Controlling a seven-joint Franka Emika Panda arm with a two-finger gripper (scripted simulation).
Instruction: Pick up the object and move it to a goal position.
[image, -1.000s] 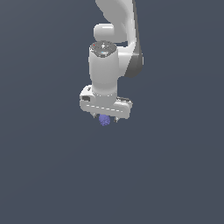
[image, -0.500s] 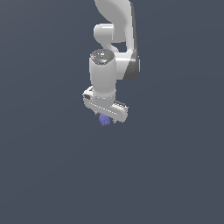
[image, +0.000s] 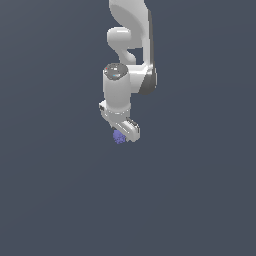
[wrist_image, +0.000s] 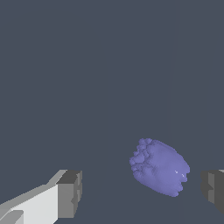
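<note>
Small bumpy purple-blue lump (wrist_image: 160, 166)

Arm (image: 131, 30): upper part cut off by the exterior view's top edge. Fingers (wrist_image: 69, 194): one cropped at the wrist view's edge, the other only a sliver. Object (image: 119, 137): too small in the exterior view to tell contact; upper part hidden behind the gripper (image: 122, 131).

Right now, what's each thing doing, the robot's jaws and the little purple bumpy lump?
Jaws: open wide, with a finger on each side of the lump and neither one touching it.
Purple lump: sitting between the jaws, not squeezed, nearer to one finger than the other. Whether it rests on the ground cannot be told.
Arm: pointing down, with the jaws around the lump.
</note>
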